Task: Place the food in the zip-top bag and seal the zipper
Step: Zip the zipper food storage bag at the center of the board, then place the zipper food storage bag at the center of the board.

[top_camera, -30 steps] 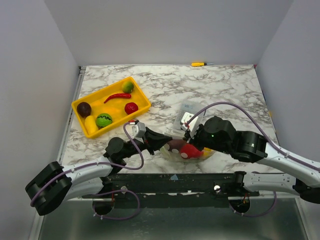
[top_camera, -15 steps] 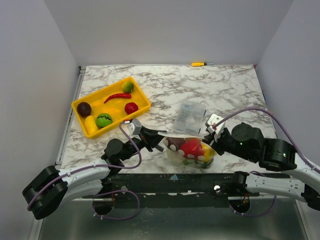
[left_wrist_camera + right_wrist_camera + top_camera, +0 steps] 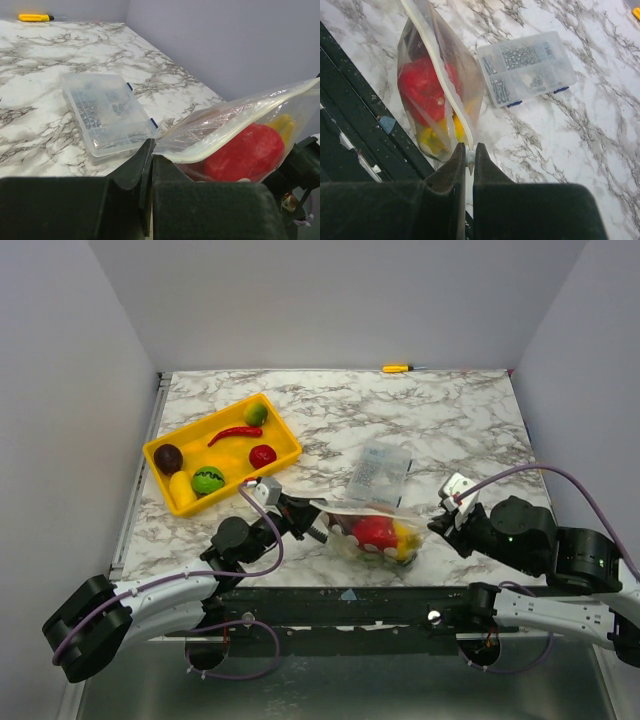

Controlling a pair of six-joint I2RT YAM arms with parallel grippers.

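The zip-top bag (image 3: 372, 532) hangs stretched between my two grippers near the table's front edge, with red (image 3: 374, 531) and yellow (image 3: 403, 536) food inside. My left gripper (image 3: 318, 525) is shut on the bag's left corner (image 3: 165, 145). My right gripper (image 3: 437, 523) is shut on the right end of the zipper (image 3: 440, 70), a whitish strip running along the bag's top. The red piece (image 3: 420, 85) fills the middle of the bag. More food lies in the yellow tray (image 3: 285, 435): a dark purple piece (image 3: 168, 457), a red chili (image 3: 235, 433), a green piece (image 3: 256, 413), a red one (image 3: 263, 455).
A clear plastic box of small parts (image 3: 380, 472) lies just behind the bag. A yellow screwdriver (image 3: 397, 368) lies at the table's far edge. The table's front edge and the black frame (image 3: 365, 115) run right below the bag.
My right gripper has slid rightward along the bag's top rim, from near the left gripper to the right end. The bag now hangs stretched between both grippers.
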